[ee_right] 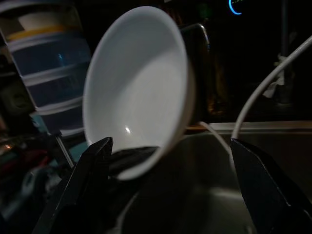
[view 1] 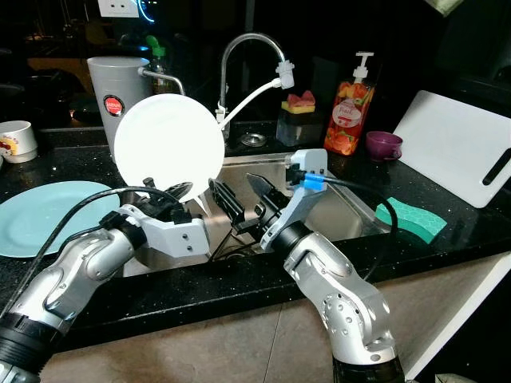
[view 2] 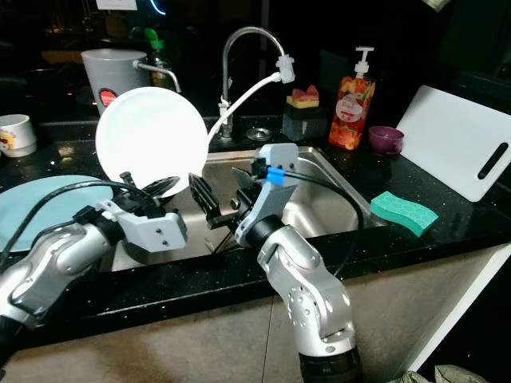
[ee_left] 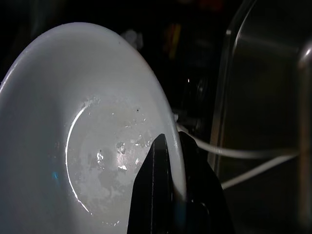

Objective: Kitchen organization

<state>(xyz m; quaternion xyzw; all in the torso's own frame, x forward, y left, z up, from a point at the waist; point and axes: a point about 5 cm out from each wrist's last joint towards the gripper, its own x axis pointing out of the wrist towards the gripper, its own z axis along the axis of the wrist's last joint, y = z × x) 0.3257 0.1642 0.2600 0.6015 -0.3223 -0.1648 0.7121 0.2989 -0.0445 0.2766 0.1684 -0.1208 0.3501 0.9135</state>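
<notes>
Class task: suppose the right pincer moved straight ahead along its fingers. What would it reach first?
Probably the white bowl that the left pincer holds upright over the sink; depth is uncertain.

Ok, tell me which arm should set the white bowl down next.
Left. The left gripper already clamps the white bowl by its lower rim, upright over the sink. The right gripper hangs open beside it, holding nothing.

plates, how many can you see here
1. A white bowl, not a plate, is held upright over the sink's left side, gripped at its lower edge by the left end effector. A light blue plate lies flat on the counter at far left. Others may be hidden.
</notes>
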